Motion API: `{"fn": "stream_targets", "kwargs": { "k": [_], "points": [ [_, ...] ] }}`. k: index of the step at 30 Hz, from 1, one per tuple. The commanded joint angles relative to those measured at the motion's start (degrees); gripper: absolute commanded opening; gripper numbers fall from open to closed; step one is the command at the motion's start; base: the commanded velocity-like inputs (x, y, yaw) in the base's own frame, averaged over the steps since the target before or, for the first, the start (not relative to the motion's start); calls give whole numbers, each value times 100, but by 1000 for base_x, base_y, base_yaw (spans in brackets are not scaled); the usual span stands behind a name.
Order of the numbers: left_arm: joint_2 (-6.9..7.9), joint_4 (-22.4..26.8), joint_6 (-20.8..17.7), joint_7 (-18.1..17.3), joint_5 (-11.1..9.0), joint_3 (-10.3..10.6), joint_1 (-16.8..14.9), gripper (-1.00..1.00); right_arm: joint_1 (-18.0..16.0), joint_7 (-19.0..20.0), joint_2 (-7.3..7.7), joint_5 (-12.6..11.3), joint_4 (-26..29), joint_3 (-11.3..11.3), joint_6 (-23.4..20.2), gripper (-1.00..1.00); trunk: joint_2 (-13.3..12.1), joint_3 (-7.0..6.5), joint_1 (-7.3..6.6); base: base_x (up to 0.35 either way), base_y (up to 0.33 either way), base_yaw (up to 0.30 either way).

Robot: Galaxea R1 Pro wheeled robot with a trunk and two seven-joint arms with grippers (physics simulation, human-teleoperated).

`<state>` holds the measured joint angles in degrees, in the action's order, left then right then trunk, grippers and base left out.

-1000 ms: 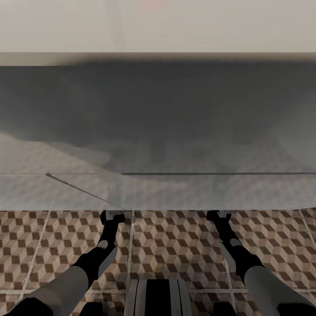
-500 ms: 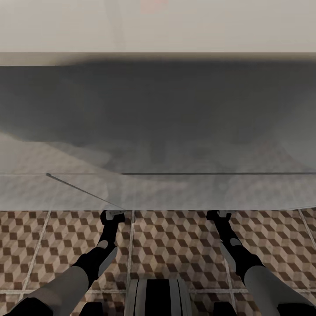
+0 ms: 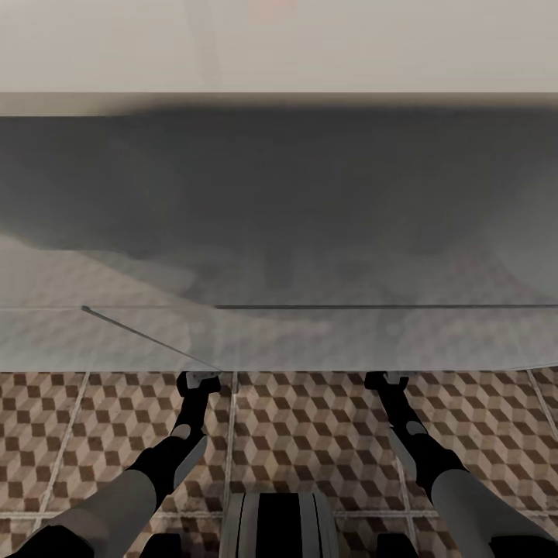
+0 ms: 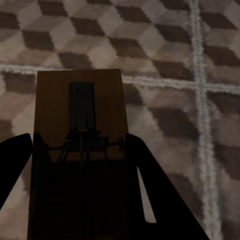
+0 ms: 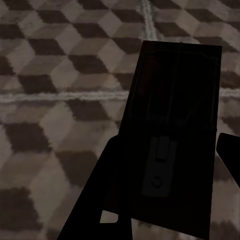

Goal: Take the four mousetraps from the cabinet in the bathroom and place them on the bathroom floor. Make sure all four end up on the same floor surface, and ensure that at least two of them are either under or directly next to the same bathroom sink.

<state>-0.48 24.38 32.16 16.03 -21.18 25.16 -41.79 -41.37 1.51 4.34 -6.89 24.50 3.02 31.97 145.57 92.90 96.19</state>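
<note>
Two mousetraps being carried over the cube-patterned bathroom floor [image 4: 165,45]: left gripper [image 4: 80,165] pinching one mousetrap [image 4: 80,110], right gripper [image 5: 170,165] pinching another mousetrap [image 5: 175,115].

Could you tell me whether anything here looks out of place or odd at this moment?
Nothing looks damaged or spilled. Each gripper holds a mousetrap above the tiled floor: the left gripper grips a brown mousetrap, the right gripper a shadowed mousetrap. The one oddity is a pale, glossy slab across the head view.
</note>
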Motion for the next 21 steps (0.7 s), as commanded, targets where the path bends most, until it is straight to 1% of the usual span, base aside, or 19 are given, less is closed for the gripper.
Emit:
{"fn": "stream_targets", "kwargs": {
  "k": [1,21],
  "points": [
    [4,-3,21,49,-25,49,-5,-100,-3,16,5,-60,-6,31,21,-100,1,3,-1,0,0,0],
    [4,-3,21,55,-9,50,-5,-100,-6,16,6,-49,2,36,20,-100,1,3,-1,0,0,0]
  ]
}}
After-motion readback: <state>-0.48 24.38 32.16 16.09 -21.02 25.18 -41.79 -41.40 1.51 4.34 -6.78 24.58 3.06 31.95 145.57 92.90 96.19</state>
